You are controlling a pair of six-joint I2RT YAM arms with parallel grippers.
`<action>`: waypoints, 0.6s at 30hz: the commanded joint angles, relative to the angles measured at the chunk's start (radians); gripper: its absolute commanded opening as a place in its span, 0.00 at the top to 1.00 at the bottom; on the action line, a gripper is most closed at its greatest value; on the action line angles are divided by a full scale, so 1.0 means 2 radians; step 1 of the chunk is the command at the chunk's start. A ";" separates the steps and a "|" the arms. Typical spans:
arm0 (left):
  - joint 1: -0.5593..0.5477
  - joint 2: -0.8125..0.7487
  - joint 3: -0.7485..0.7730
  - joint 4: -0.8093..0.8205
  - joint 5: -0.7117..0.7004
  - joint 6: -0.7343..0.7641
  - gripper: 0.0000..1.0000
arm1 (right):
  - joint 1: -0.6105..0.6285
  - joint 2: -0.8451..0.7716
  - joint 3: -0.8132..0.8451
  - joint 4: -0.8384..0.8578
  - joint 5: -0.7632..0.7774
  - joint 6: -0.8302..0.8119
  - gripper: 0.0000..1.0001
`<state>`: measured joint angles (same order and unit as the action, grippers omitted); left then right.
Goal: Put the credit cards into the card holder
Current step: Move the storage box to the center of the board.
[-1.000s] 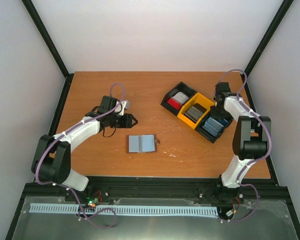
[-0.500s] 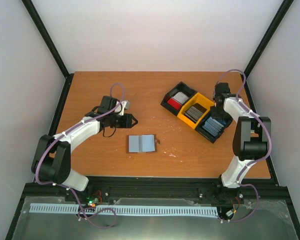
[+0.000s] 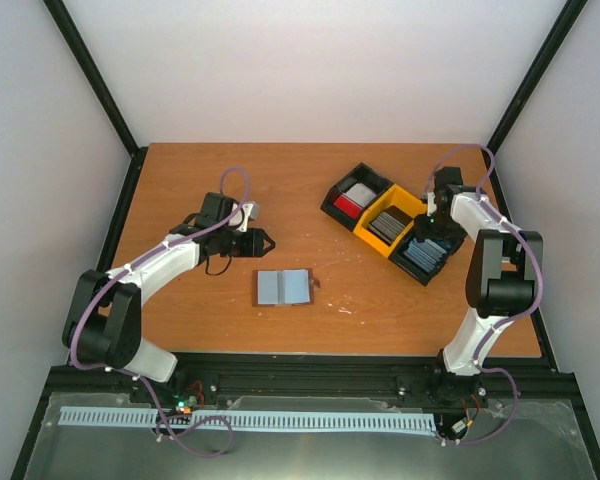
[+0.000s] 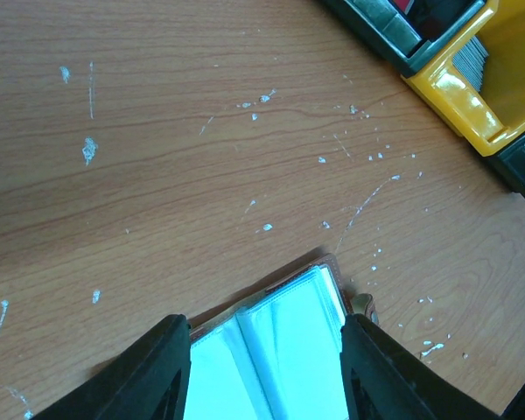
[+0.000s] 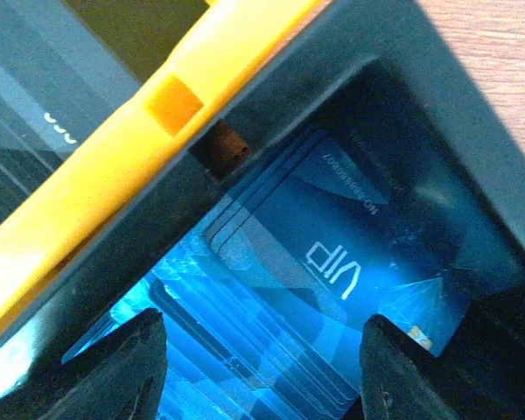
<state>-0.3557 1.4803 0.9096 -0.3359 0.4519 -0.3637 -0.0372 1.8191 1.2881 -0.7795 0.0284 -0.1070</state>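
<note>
The right end effector (image 5: 262,367) has dropped over the blue cards (image 5: 332,254) in the tray (image 5: 114,166) near the table's right edge, its jaws now wide and empty. The left end effector (image 3: 268,241) stays half-spread, empty. White walls (image 3: 310,70) surround the scuffed wooden table (image 3: 280,190). The holder (image 3: 283,287), brown outside and pale blue inside, lies open toward the middle of the near edge.

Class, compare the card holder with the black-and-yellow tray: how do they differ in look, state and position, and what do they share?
The card holder lies opened flat, pale blue-grey inside up; the tray is a rigid box of three compartments. The tray holds stacks of cards; the card holder shows none. The card holder lies mid-table, the tray at far right. Both rest on the wooden table.
</note>
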 commanded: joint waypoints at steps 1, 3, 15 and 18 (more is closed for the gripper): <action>-0.002 -0.013 0.002 0.013 -0.005 0.012 0.51 | 0.005 -0.005 0.003 0.003 -0.069 -0.001 0.39; -0.002 -0.013 0.001 0.013 -0.005 0.012 0.51 | 0.015 -0.007 0.002 0.006 -0.074 0.000 0.38; -0.002 -0.010 -0.002 0.018 -0.007 0.008 0.51 | 0.105 0.026 0.051 0.009 0.015 0.018 0.33; -0.002 -0.010 -0.002 0.018 -0.008 0.008 0.51 | 0.118 0.033 0.068 0.018 0.033 0.023 0.31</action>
<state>-0.3557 1.4761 0.9035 -0.3286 0.4442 -0.3641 0.1673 1.8633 1.3685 -0.7910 0.0380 -0.0883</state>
